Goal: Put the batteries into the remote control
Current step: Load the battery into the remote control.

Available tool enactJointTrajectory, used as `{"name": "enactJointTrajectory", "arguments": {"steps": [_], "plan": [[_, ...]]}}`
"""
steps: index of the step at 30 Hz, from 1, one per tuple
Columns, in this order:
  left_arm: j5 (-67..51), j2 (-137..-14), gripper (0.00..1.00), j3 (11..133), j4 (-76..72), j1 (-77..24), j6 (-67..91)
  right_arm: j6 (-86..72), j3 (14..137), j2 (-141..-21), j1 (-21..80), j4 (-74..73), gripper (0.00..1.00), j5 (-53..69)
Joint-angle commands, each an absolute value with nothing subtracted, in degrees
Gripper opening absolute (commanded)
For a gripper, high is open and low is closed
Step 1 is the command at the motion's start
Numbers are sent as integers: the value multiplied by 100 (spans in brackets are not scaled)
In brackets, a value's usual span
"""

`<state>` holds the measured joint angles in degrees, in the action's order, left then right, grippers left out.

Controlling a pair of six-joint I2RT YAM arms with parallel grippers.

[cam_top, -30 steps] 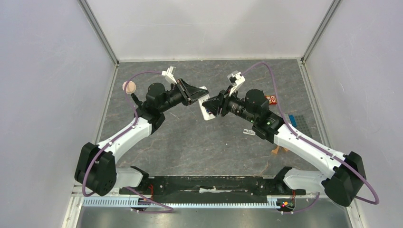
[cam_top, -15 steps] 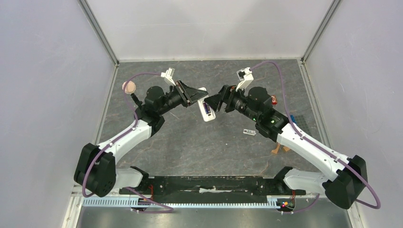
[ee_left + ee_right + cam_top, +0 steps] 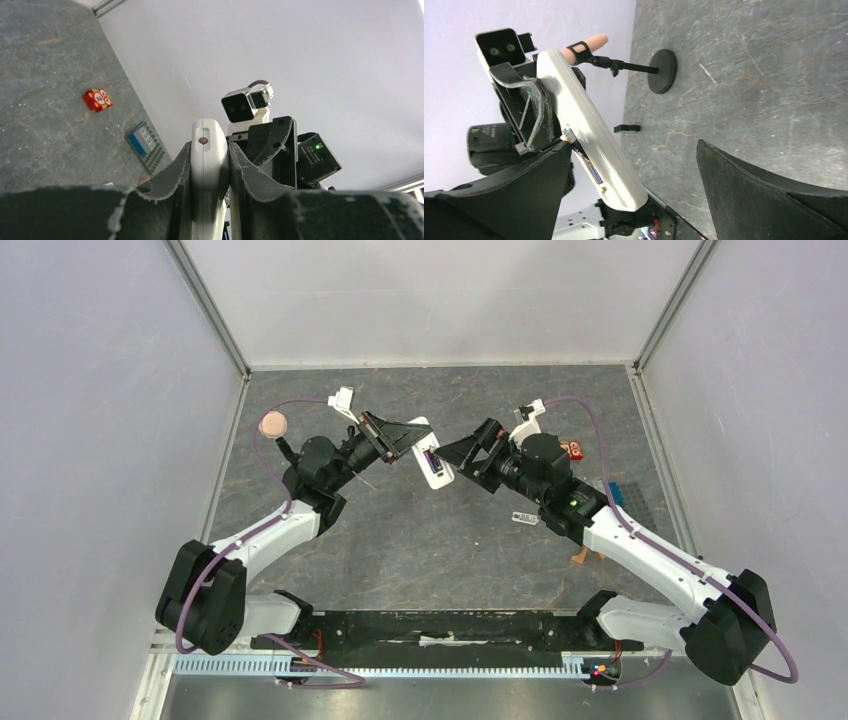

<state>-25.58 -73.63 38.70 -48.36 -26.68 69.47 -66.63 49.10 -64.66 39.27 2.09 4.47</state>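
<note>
left gripper (image 3: 398, 436): clamped on remote control (image 3: 436, 468), held above the table (image 3: 420, 540), bay facing up | battery (image 3: 431, 459): dark purple, lying in the remote's bay | right gripper (image 3: 458, 460): jaws wide apart just beside the remote's free end, gripping nothing | white tag (image 3: 525, 518) on the table: print too small to read

The top external camera looks steeply down from high behind the near edge, far enough to take in the whole grey stone-patterned tabletop (image 3: 400, 540). Each wrist camera sits close behind its own fingers; the left end effector (image 3: 210, 152) and right end effector (image 3: 633, 145) face each other. All three views share the slim white rectangular plastic remote control (image 3: 440, 476).
</note>
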Motion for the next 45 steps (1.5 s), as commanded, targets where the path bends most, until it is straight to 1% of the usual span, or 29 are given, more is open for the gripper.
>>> {"name": "enactJointTrajectory", "arguments": {"steps": [1,13,25,29,31,37,45], "plan": [[-2335,-7293,2,3868,-5674,-2629,7205,-7419,4931,-6381,3920,698,98,385],[-2341,-7354,2,3880,-5730,-2650,7200,-7746,4902,-6542,3919,1110,98,583],[-2508,-7316,2,3863,-5682,-2698,7065,-7858,4948,-6756,3919,1114,98,736],[-2477,-7291,2,3870,-5678,-2705,7091,-7867,4916,-6805,3925,1047,91,827],[-2449,-7278,2,3881,-5678,-2706,7125,-7897,4830,-6809,3916,1033,84,878],[-2365,-7199,2,3911,-5669,-2702,7286,-7928,4570,-6764,3919,1051,70,978],[-2221,-7079,2,4063,-5427,-2698,7680,-7782,4274,-6671,3920,1055,61,911]]}}
